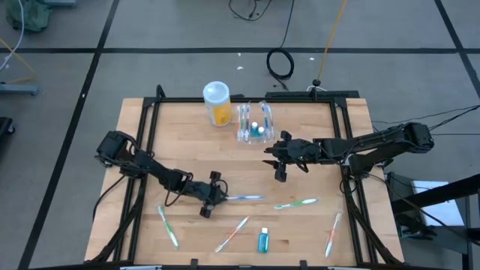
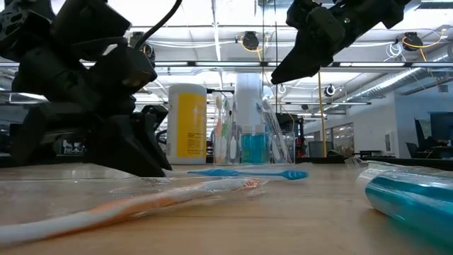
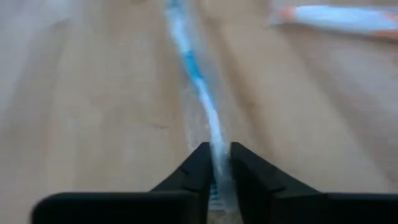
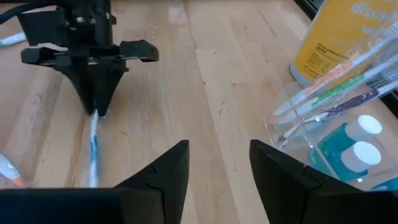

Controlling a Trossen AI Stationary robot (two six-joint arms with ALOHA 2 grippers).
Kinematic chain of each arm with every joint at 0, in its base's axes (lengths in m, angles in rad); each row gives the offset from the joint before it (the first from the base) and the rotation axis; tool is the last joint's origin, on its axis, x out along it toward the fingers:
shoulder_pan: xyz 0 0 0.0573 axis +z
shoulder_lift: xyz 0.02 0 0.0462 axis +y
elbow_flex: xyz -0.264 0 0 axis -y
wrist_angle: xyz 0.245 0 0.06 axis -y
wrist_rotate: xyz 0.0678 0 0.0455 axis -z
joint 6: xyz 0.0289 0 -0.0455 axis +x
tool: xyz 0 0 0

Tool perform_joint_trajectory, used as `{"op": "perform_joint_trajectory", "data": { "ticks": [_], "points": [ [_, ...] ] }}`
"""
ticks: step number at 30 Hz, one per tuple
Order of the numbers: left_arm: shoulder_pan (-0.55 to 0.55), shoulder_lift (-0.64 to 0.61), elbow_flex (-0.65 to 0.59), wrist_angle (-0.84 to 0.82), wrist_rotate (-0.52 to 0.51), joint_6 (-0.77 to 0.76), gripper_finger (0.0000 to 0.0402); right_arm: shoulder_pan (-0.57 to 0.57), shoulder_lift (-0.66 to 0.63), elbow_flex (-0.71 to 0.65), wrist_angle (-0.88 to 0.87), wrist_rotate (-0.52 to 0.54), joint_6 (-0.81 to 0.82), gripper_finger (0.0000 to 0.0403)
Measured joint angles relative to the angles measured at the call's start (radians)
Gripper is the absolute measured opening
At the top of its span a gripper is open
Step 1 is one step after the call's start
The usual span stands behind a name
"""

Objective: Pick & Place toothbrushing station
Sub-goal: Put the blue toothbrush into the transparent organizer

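Observation:
The toothbrushing station [image 1: 253,124] is a low see-through holder at the table's far middle, with toothbrushes and small blue bottles standing in it. It also shows in the low view [image 2: 255,142] and in the right wrist view [image 4: 329,137]. My left gripper [image 1: 217,196] is down at the tabletop, shut on a blue-and-white toothbrush [image 1: 244,197] that lies flat toward the right. My right gripper [image 1: 276,163] hangs open above the table, just in front of the station, with nothing between its fingers [image 4: 174,168]. My left gripper pinches the toothbrush's left end [image 3: 219,163] between its two fingers [image 3: 198,171]. The fingers slant down from the table's left and lie along the brush. The brush lies flat on the wood, its free end [image 2: 296,174] pointing to the table's right.
A yellow-orange cup with a white top [image 1: 217,103] stands left of the station. Loose toothbrushes lie on the near half, among them a green one [image 1: 296,203], an orange-white one [image 1: 232,234] and one at the near left [image 1: 169,225]. A small blue bottle [image 1: 263,240] lies near the front edge.

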State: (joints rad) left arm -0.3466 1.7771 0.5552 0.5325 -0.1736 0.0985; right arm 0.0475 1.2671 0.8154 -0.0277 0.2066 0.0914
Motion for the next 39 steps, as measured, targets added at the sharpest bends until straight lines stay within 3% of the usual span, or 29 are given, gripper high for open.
{"op": "perform_joint_trajectory", "data": {
  "ticks": [5, 9, 15, 18, 22, 28, 35, 39],
  "points": [
    [0.004, 0.0, -0.001, 0.01, -0.127, 0.006, 0.001, 0.0, 0.0, 0.0, 0.0, 0.0, -0.005, 0.0161],
    [0.006, -0.02, -0.002, 0.023, -0.226, 0.017, 0.0024, 0.0, 0.0, 0.0, 0.001, 0.0, -0.005, 0.016],
    [0.038, -0.183, 0.057, -0.136, -0.24, 0.164, 0.0027, 0.0, 0.0, 0.0, 0.002, 0.0, -0.006, 0.016],
    [0.057, -0.279, 0.143, -0.335, -0.318, 0.305, 0.0008, 0.0, 0.0, 0.0, 0.0, 0.0, -0.006, 0.016],
    [0.089, -0.344, 0.307, -0.669, -0.483, 0.487, 0.0011, 0.003, 0.0, 0.0, -0.023, -0.011, -0.006, 0.0159],
    [0.178, -0.34, 0.528, -1.025, -0.512, 0.838, 0.0004, 0.005, -0.003, 0.0, -0.156, -0.055, -0.006, 0.0159],
    [0.309, -0.335, 0.587, -1.038, -0.516, 1.493, 0.0012, 0.005, -0.003, -0.001, -0.238, -0.052, -0.006, 0.0157],
    [0.374, -0.334, 0.586, -1.039, -0.519, 1.657, 0.0003, 0.005, -0.003, -0.001, -0.232, -0.052, -0.009, 0.0156]
  ]
}}
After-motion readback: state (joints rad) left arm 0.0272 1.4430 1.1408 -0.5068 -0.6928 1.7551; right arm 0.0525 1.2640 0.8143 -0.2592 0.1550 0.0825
